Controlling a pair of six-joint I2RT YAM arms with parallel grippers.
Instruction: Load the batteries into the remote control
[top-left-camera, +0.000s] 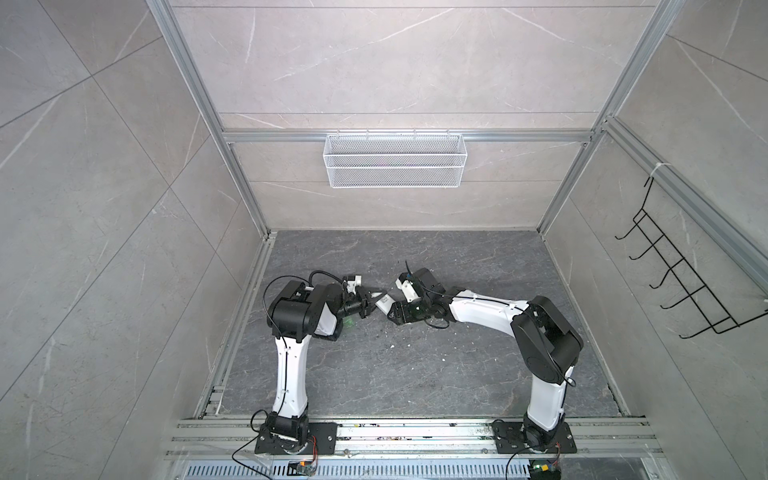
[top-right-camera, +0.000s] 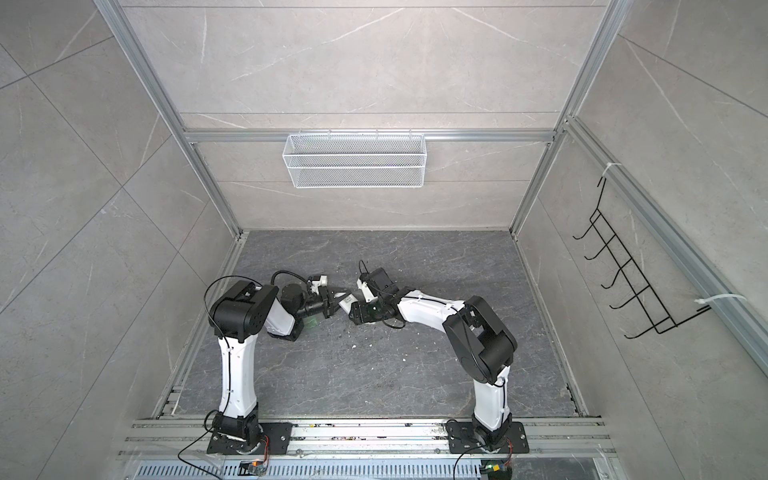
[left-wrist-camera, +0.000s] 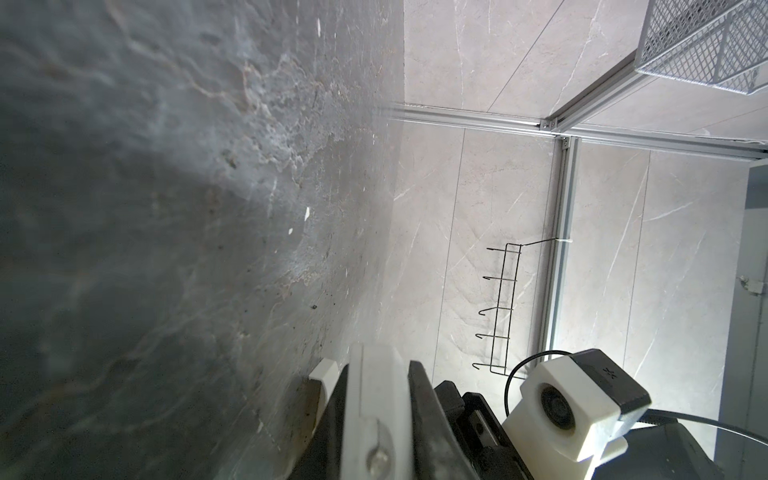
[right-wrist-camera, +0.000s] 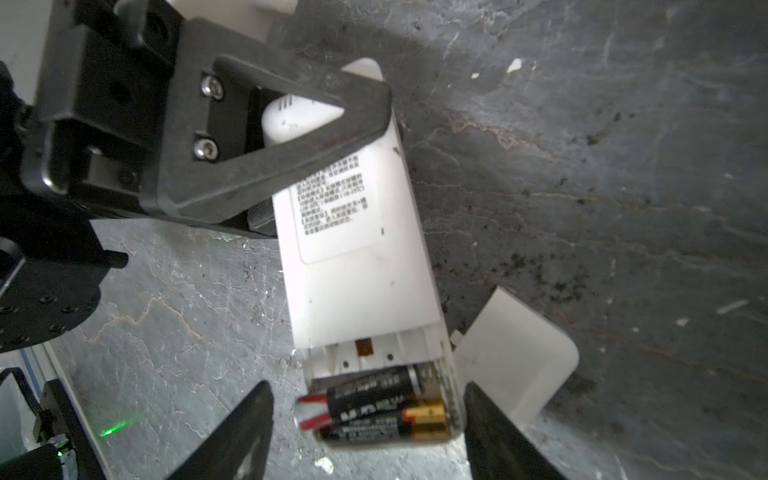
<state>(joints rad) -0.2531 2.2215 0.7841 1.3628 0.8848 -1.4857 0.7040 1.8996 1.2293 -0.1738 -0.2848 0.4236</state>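
right gripper spread astride batteries; left gripper pinching remote control.

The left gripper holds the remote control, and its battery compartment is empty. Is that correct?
No: the compartment is not empty; the right wrist view shows both batteries in it. The left gripper does hold the remote control.

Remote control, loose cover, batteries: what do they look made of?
Remote control: white hard plastic, smooth, faintly glossy, moulded ribs at the open bay. Cover: likely the same plastic, matte. Batteries: probably metal cells in printed black wrap, one gold-banded.
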